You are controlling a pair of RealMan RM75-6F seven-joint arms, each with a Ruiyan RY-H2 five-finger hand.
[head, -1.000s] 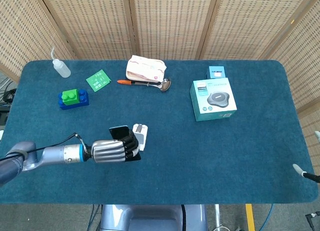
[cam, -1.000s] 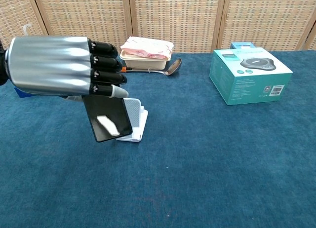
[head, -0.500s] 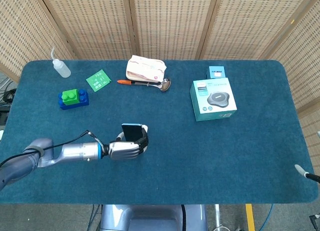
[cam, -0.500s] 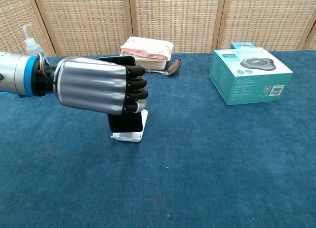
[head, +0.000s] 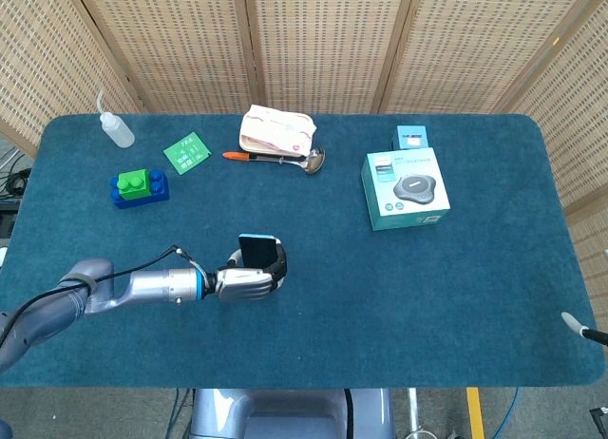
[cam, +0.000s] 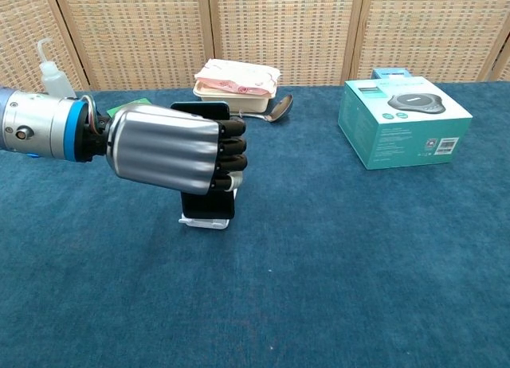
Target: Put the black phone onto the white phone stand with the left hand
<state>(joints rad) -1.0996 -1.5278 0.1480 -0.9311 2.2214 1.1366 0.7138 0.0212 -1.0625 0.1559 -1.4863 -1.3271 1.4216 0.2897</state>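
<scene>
- The left hand [cam: 171,149] is reaching in from the left over the near-middle part of the blue bench [head: 399,296], its fingers [cam: 229,146] wrapping around the black phone [cam: 205,204] and holding it upright.
- The black phone is standing on the white phone stand [cam: 204,220], its lower edge sitting at the stand's front lip; in the head view the phone [head: 260,251] is showing its top edge above the hand [head: 245,282].
- Open blue cloth is lying all around the stand: toward the near edge, to the right and ahead of it.
- The right hand [head: 573,323] is showing only as a pale tip at the far right edge of the head view, so how its fingers are set cannot be told.
- Further back on the left, a blue-and-green block toy [head: 140,185] is sitting near a green card [head: 186,152] with white print too small to read.
- To the right, a teal box [cam: 403,121] is showing a picture of a round grey device on its lid; its side print is too small to read.
- A small blue box [head: 411,137] is sitting just behind the teal box.
- At the back middle, a white pouch with a pink pattern [cam: 237,84] is lying with a spoon [cam: 277,107] with an orange handle end just beside it.
- A squeeze bottle [head: 115,127] is standing at the far left corner.
</scene>
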